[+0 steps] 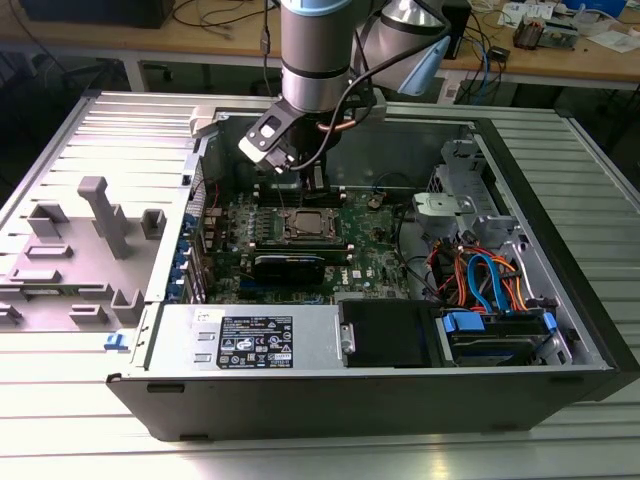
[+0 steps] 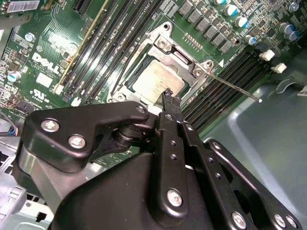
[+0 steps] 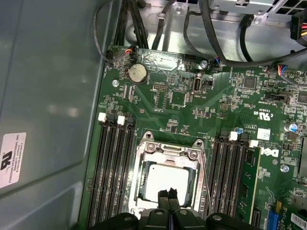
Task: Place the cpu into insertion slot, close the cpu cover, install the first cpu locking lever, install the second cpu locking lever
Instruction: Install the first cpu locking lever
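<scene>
— While the arm hung inside the open computer case (image 1: 350, 400) on the desk (image 1: 60, 430), where was the chip?

— The cpu (image 2: 156, 81) lay flat in the insertion slot (image 2: 128, 91), silver top up, between the banks of memory slots (image 3: 112, 167). The cpu cover (image 3: 168, 151) seemed to lie down around it, with the chip showing through its window.

— And the hand?

— The hand (image 3: 168, 194) was clenched. Its two fingertips (image 2: 169, 98) were pressed together with nothing between them, poised just over the near edge of the cpu. Whether they touched it, I couldn't tell.

— The levers?

— One locking lever (image 2: 235, 87) stood out as a thin rod from the corner of the socket, over the memory slots, so I judged it unlatched.

— What could have gone wrong from there?

— The tips were narrow and close to bare metal. Had they pressed off-centre on the cover, it might have tilted, or the chip might have shifted on the contacts beneath. A push on the springy lever at a poor angle might have let it slip off the tips and snap back, or sent them scraping across the board (image 3: 182, 103)
</scene>
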`<control>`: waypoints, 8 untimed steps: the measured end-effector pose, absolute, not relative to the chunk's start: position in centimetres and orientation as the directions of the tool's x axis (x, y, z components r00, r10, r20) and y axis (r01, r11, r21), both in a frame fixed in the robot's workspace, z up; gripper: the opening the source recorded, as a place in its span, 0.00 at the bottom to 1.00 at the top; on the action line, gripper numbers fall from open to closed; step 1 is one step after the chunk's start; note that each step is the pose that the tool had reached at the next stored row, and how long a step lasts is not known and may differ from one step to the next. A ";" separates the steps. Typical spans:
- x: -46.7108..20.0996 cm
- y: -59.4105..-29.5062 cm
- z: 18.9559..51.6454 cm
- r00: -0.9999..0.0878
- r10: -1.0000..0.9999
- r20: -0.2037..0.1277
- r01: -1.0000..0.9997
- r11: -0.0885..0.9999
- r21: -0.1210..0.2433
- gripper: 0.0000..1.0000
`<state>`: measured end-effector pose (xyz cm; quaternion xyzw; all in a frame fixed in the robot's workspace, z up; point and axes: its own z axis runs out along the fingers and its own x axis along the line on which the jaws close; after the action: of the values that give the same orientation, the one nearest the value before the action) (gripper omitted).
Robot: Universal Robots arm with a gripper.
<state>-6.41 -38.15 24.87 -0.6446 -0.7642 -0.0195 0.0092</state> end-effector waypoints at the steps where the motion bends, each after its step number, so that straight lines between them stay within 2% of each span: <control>1: -6.4 -38.2 24.9 -0.177 0.983 0.039 0.984 0.176 0.018 0.11; 4: -6.4 -38.2 24.9 -0.223 0.974 0.040 0.975 0.223 0.018 0.11; 8: -6.4 -38.2 25.5 -0.229 0.973 0.040 0.973 0.228 0.018 0.11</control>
<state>-6.41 -38.15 25.54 -0.6210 -0.7835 -0.0197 0.0101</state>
